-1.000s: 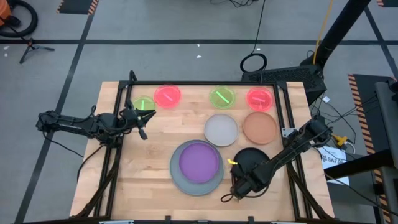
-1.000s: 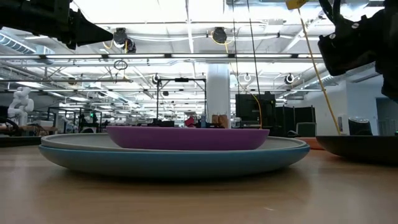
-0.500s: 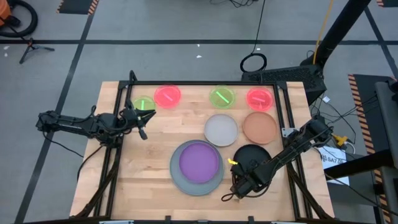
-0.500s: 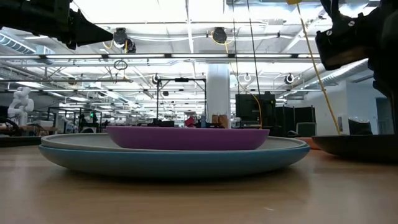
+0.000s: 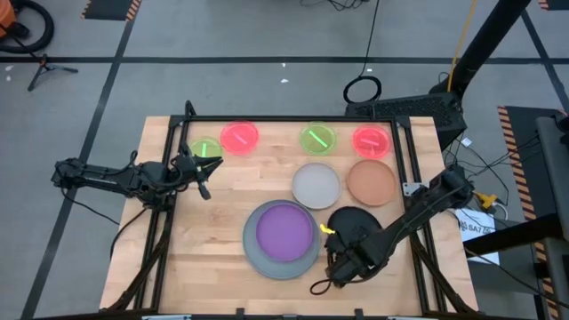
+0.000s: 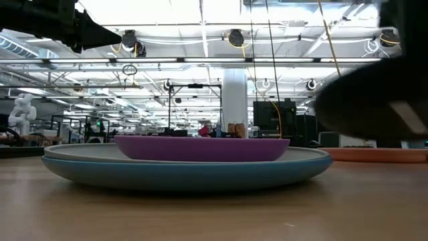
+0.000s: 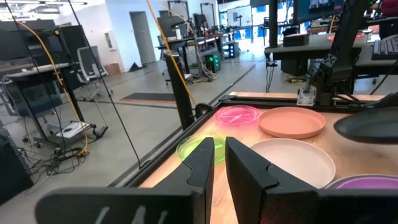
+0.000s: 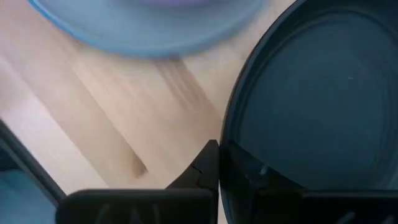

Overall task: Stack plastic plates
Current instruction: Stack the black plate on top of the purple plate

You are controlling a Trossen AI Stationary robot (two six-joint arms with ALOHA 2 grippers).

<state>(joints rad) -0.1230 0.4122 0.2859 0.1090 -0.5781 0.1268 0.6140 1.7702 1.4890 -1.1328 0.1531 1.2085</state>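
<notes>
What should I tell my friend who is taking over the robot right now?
Right hand: shut on the rim of the black plate, lifted off the table in the low view, beside the stack.
Left hand: fingers nearly together, empty, hanging over the table's left side near a green plate.
Done: purple plate sits on the grey plate, which sits on the blue plate.
Left: black plate, white plate, tan-orange plate, two red-pink plates and another green plate along the far edge.
</notes>
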